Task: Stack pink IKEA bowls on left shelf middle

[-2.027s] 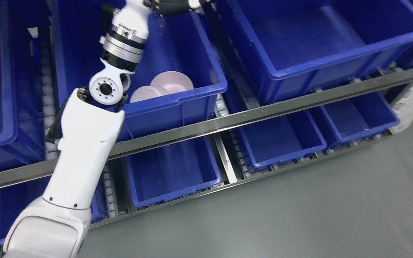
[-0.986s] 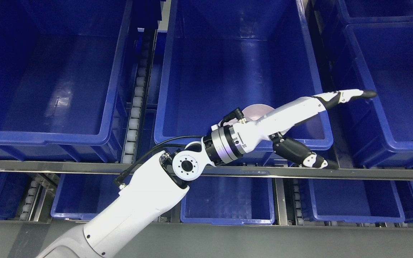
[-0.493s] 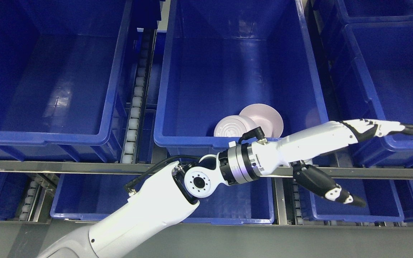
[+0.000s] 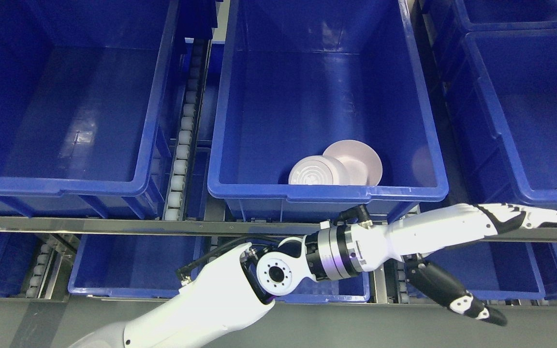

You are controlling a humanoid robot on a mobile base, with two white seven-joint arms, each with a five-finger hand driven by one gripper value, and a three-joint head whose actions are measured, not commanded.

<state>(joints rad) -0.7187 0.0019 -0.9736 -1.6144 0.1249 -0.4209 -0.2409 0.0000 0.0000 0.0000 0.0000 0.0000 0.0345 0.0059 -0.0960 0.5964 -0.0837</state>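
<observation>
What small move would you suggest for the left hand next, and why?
Probably lift it back over the bin's front rim toward the bowls. The left hand is open, empty and below the bin, while the upside-down bowl only leans against the upright bowl, not nested.

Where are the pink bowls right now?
In the head view, the two pink bowls sit in the middle blue bin, at its front wall, above the open left hand.

The white left arm (image 4: pixel 220 299) is extended rightward from the lower left; its wrist is held level. The left hand (image 4: pixel 481 251) is spread, nothing grasped.
</observation>
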